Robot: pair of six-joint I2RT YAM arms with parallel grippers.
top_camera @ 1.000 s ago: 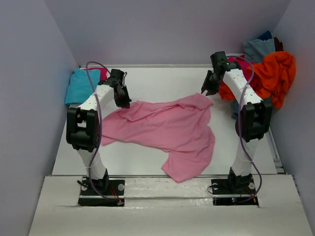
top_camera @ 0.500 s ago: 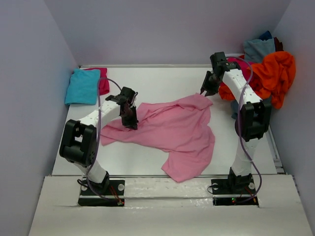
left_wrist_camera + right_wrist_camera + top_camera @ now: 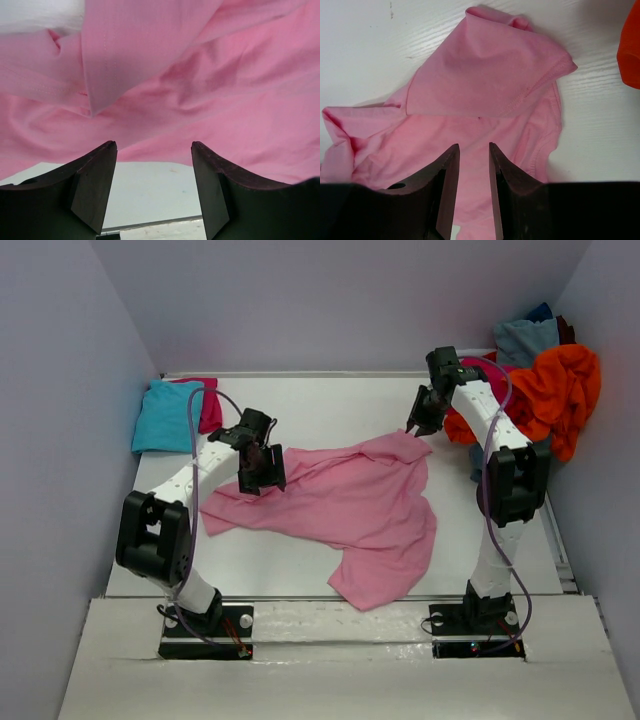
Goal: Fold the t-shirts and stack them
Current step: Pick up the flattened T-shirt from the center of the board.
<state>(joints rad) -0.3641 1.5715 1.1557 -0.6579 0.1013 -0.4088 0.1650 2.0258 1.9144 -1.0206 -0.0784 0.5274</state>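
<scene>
Though a turquoise shirt (image 3: pixel 168 416) already lies folded at the far left corner, with a magenta shirt (image 3: pixel 208 403) showing beside or under it, most of the job looks undone. The pink shirt (image 3: pixel 345 508) is spread across the middle of the tabletop (image 3: pixel 330 405), rumpled and with no fold made. An orange shirt (image 3: pixel 560 390) and a grey-blue shirt (image 3: pixel 524 340) sit heaped at the far right. By that count roughly two are stacked, one is in work and at least two wait.

The left gripper (image 3: pixel 154 186) hangs over the pink shirt's left part, jaws wide apart and holding nothing. The right gripper (image 3: pixel 474 186) hovers over the folded-back far right corner, jaws only a narrow gap apart, with nothing visibly between them.

Compared with a second ago, the left arm has swung from the shirt's far left edge inward and nearer, over the cloth, and its jaws have gone from closed to apart. The right arm has barely moved, and the shirt lies much as it did.
</scene>
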